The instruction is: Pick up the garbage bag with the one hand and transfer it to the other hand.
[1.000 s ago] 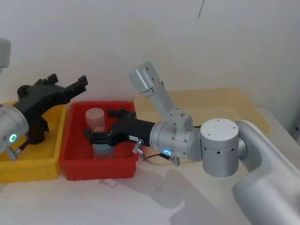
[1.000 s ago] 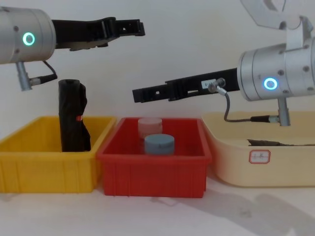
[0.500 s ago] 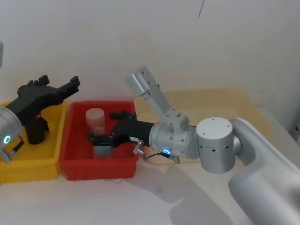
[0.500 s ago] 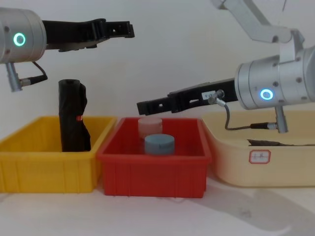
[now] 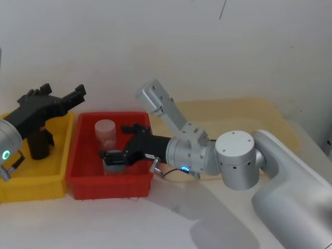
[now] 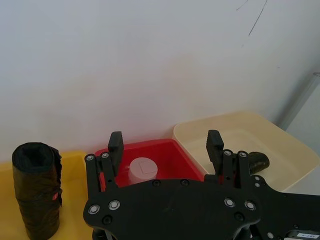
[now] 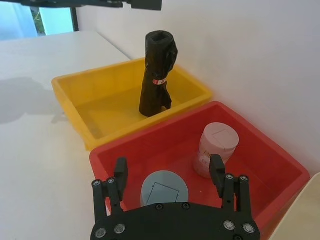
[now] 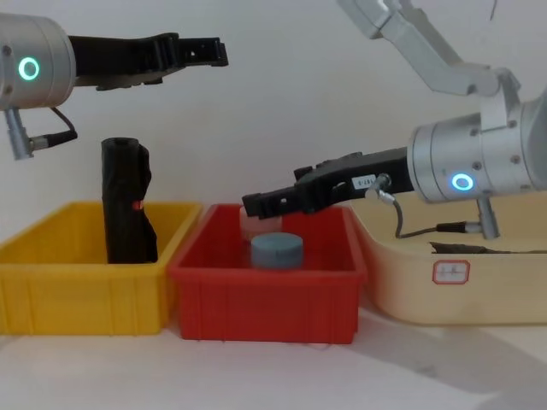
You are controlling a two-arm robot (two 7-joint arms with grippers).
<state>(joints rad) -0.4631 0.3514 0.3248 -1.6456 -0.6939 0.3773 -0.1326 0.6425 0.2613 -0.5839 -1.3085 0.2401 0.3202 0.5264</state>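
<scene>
Thick glossy black rolled garbage bag [image 6: 257,160] lying in cream plastic tub [image 8: 402,290], ungripped, to the right of and below the white-labelled black right gripper [image 8: 256,203]. That gripper spread open just above a blue-grey cylinder [image 8: 276,250] in the red plastic bin [image 8: 265,295]. Unlabelled black left gripper [image 8: 214,51] also open, empty, high over a red-marked black roll [image 8: 126,201] standing in the yellow plastic bin [image 8: 77,295].
</scene>
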